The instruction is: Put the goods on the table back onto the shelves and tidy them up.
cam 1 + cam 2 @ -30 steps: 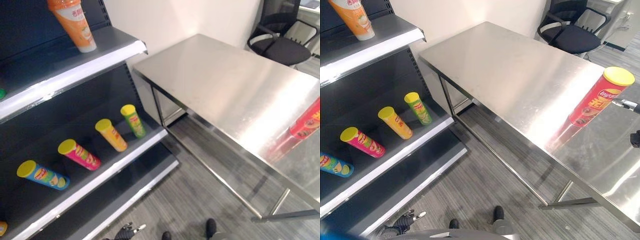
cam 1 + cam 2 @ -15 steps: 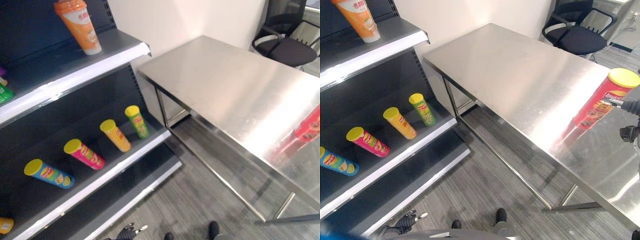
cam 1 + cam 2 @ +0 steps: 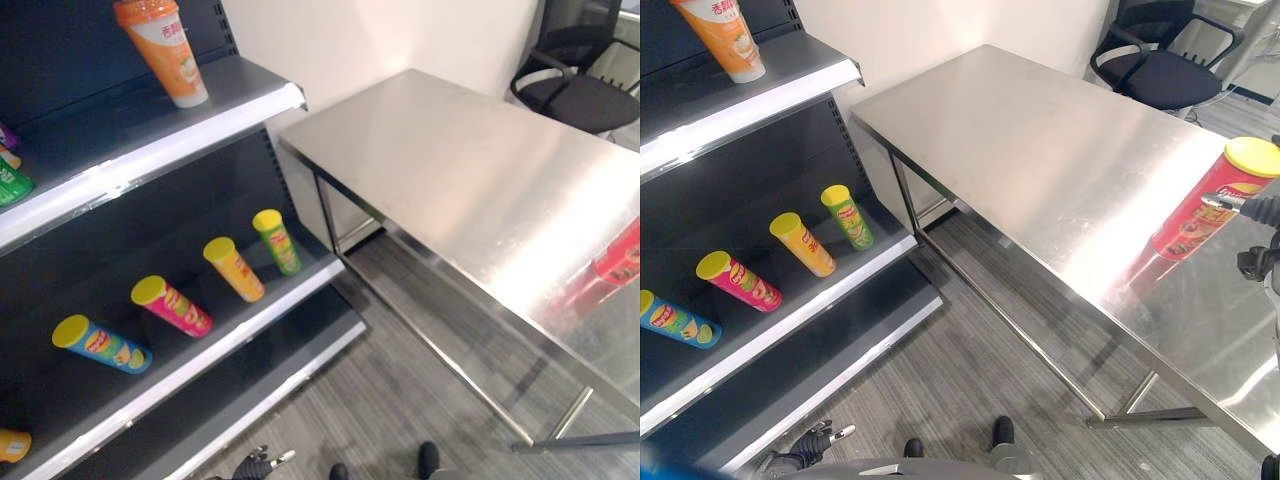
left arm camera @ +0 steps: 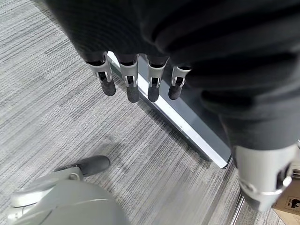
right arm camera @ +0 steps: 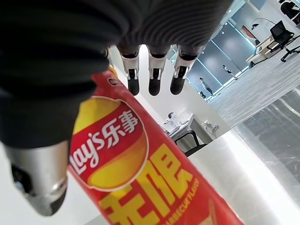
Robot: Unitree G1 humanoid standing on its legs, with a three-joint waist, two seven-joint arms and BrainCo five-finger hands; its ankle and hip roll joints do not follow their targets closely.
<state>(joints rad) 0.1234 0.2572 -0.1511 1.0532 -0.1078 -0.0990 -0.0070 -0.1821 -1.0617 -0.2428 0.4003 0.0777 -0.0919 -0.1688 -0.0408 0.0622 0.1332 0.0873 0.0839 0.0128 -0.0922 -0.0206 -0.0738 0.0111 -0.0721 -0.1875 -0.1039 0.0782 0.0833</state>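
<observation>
My left hand (image 4: 140, 79) hangs low over the grey carpet (image 4: 56, 117) by the foot of the shelf unit, fingers straight and relaxed, holding nothing. My right hand (image 5: 150, 70) is up at the red chip can (image 3: 1208, 200): in its wrist view the fingers reach straight past the can's top and the thumb stands off to one side, so the hand is spread and not closed round it. I cannot tell whether any part of it touches the can. The can stands upright on the steel table (image 3: 1040, 140), near the table's right end, yellow lid up.

On the lower shelf (image 3: 200, 350) four cans stand upright, well apart: blue (image 3: 100, 344), pink (image 3: 171, 305), yellow (image 3: 234, 269) and green (image 3: 276, 241). An orange cup (image 3: 164, 50) stands on the upper shelf (image 3: 150, 150). Beyond the table's far end is a black office chair (image 3: 1165, 70).
</observation>
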